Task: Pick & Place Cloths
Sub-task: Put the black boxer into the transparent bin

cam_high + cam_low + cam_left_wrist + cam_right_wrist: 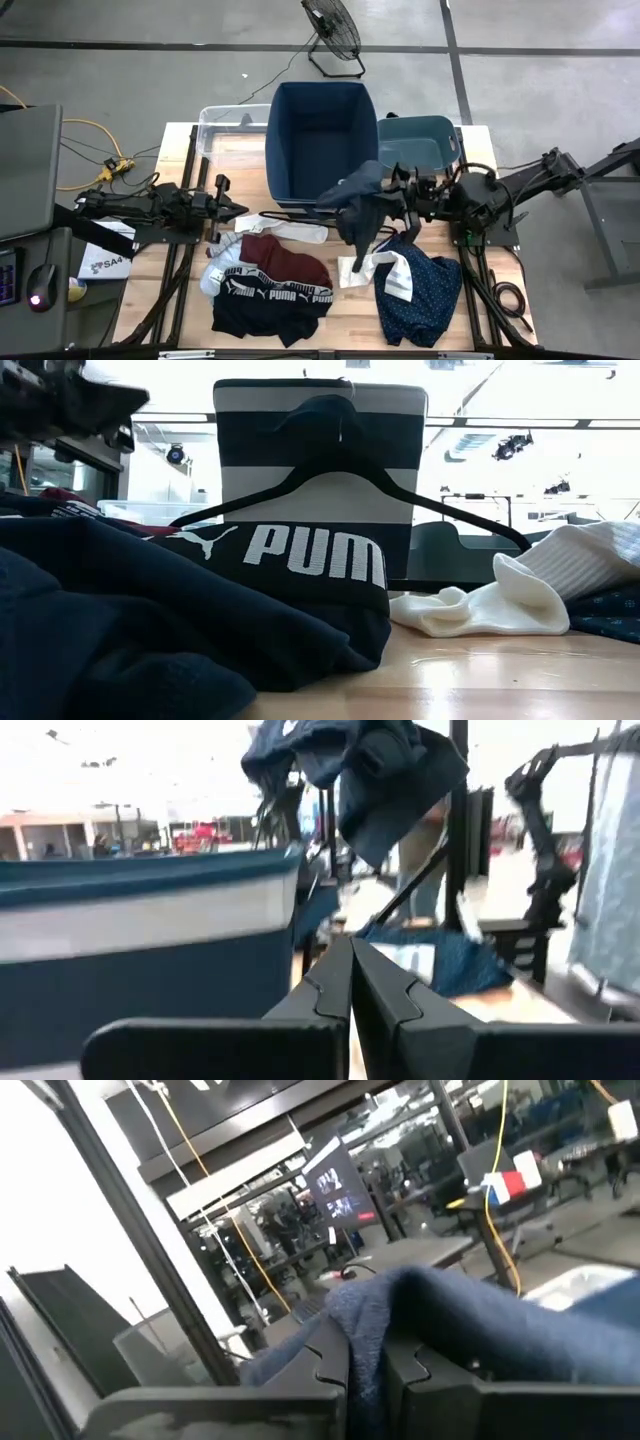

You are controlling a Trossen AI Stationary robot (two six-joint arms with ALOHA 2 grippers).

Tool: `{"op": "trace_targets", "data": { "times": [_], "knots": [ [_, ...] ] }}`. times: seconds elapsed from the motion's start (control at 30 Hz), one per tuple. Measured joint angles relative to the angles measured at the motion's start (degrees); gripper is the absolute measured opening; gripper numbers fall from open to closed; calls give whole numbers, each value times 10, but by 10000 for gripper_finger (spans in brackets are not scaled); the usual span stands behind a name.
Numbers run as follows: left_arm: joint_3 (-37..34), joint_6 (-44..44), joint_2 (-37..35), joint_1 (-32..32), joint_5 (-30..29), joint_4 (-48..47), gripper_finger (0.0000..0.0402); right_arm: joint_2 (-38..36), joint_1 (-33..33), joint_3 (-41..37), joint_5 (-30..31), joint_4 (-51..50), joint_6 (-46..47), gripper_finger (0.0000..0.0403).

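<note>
My right gripper [392,203] is shut on a dark blue-grey garment [360,195], held up beside the near right corner of the navy bin [320,140]. The garment also shows in the left wrist view [360,770]. On the table lie the other cloths: maroon [288,258], black with the PUMA waistband [270,298], navy white-dotted [422,295], white [392,270] and pale blue-grey [222,268]. A thin black wire hanger [290,216] lies behind them. My left gripper [238,212] waits shut at the table's left [350,982]. My right gripper pinches a bunched fold of the dark blue-grey garment [368,1342] between its two fingers [420,1365], coming level from the table's right side. The garment is lifted clear and hangs slack below and beside the fingers, draped over them.
A teal bin [420,140] stands right of the navy bin and a clear plastic box [225,122] to its left. In the low view the hanger [340,470] leans before the navy bin [320,420], with the PUMA waistband [310,555] and the white cloth [480,605] near.
</note>
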Motion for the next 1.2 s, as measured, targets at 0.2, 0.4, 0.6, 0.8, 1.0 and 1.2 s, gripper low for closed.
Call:
{"op": "trace_targets", "data": {
  "times": [0.2,0.4,0.6,0.8,1.0,1.2],
  "knots": [
    [31,-81,0,0,12,17,2,0,0,63,19,-54,-31,5],
    [41,-140,0,0,19,14,2,0,0,96,28,-73,-60,5],
    [42,-140,0,0,5,46,2,3,0,113,30,-87,-75,5],
    [43,-143,1,0,-36,109,1,16,-10,122,42,-94,-90,5],
    [87,-142,63,0,-53,113,2,42,-42,145,21,-116,-89,5],
    [210,-92,212,0,-66,89,47,84,-92,179,-25,-123,-89,5]
  ]
}}
